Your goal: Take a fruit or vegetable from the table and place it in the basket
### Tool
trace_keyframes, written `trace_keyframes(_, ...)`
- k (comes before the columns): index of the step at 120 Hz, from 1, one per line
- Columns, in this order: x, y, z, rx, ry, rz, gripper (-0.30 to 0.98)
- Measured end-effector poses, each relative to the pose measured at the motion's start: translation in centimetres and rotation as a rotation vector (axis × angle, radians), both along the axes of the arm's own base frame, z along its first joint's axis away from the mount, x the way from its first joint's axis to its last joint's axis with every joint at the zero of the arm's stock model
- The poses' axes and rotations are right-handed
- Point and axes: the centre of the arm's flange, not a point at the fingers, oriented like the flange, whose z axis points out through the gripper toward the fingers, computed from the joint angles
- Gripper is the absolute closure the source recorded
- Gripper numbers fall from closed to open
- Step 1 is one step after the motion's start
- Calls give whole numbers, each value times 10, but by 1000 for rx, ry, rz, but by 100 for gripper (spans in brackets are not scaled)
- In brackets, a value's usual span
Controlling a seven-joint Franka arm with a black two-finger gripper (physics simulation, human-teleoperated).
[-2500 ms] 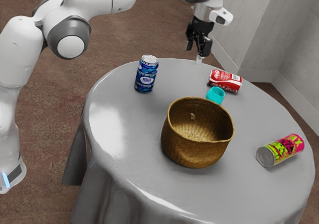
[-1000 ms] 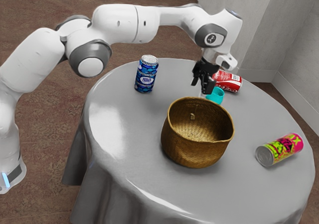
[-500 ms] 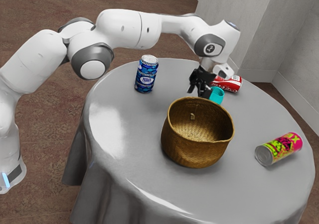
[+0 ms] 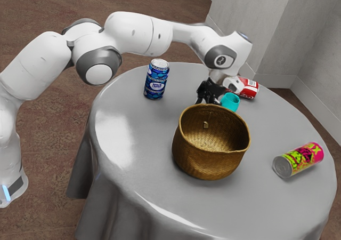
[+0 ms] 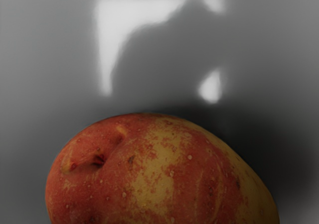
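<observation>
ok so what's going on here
The robot arm has its gripper low behind the basket, as the exterior view shows it, with a red and yellow fruit or vegetable at or just under the hand. I can't tell whether it is gripped. It is meant for the basket but is not in there yet. Around the basket, the blue can stands upright, the red can and the pink and green can lie on their sides.

The white arm [image 4: 136, 33] rises from the lower left of the exterior view, bends at the grey-capped elbow [image 4: 99, 64] in the upper left and reaches rightward. Past centre, its wrist [image 4: 230, 49] turns down to the black gripper [image 4: 209, 93], apparently slightly tilted.
</observation>
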Motion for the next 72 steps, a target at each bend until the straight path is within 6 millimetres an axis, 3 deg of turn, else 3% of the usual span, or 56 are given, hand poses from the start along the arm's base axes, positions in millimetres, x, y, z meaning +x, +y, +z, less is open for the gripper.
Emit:
trace_keyframes(52, 3, 1, -5, 5, -26, -1, 0)
trace_keyframes(72, 3, 1, -5, 4, -29, 0, 9)
